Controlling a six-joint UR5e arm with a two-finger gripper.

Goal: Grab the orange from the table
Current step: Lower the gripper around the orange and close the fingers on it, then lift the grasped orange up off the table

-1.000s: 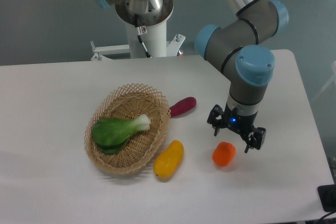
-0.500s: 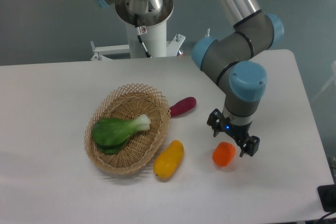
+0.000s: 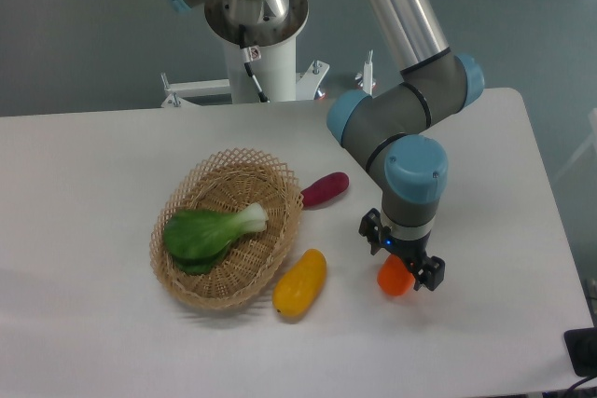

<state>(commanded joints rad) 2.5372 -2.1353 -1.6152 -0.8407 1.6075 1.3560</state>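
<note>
The orange [image 3: 393,280] is a small bright orange-red fruit lying on the white table [image 3: 84,193], right of the middle and near the front. My gripper [image 3: 402,256] hangs straight over it, open, with one dark finger on each side of the fruit. The gripper body covers the top of the orange, so only its lower part shows. Whether the fingers touch it I cannot tell.
A wicker basket [image 3: 191,292] holding a green leafy vegetable [image 3: 207,232] stands left of centre. A yellow mango-like fruit [image 3: 300,282] lies beside the basket, close left of the orange. A purple oblong vegetable [image 3: 325,188] lies behind. The robot base [image 3: 256,20] stands at the back.
The gripper has moved left and lower, from beside and above the orange to directly over it, and now straddles it. The orange and the other items have not moved.
</note>
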